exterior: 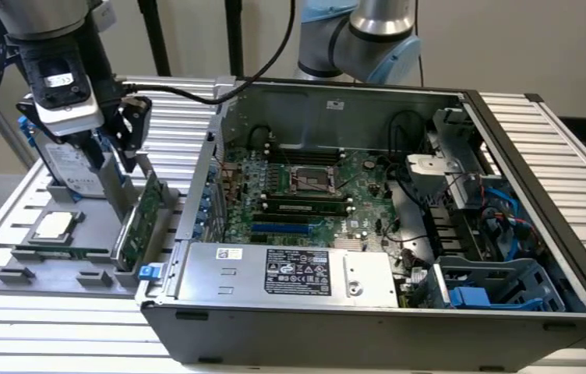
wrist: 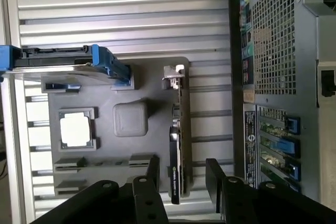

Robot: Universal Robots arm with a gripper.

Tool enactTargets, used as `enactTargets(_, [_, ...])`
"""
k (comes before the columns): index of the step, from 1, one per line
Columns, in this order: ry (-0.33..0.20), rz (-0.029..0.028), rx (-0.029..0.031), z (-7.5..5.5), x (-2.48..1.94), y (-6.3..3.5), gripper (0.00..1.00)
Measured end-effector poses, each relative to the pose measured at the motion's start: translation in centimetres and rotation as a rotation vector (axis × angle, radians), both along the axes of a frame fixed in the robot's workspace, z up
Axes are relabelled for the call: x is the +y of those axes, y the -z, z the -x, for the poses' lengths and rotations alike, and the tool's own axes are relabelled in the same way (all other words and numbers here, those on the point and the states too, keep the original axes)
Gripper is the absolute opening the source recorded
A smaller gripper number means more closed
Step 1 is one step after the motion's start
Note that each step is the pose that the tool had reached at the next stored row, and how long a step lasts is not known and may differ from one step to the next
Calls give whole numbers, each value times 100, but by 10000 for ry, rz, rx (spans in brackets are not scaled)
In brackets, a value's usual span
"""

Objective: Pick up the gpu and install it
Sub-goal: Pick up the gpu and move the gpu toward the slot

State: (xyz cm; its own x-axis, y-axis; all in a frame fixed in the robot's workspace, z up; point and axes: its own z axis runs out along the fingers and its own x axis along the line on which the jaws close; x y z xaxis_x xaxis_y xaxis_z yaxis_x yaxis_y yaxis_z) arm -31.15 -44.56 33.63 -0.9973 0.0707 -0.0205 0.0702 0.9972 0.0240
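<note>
The gpu stands on its edge in a slot of the grey parts holder, green board face showing, at the exterior view's left beside the open computer case. In the wrist view the gpu appears edge-on, with its silver bracket at the far end. My gripper hangs just above the card. In the wrist view the gripper is open, one finger on each side of the card's near end, with a gap on both sides.
The holder also carries a silver hard drive with blue rails, a square processor and a narrow memory stick. Inside the case lie the motherboard with a blue slot, the power supply and cables at the right.
</note>
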Motion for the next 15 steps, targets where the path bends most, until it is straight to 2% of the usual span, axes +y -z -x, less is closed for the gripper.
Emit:
enactTargets(8, [-1,74,0,0,0,146,100])
enactTargets(15, [0,96,-1,1,0,273,100])
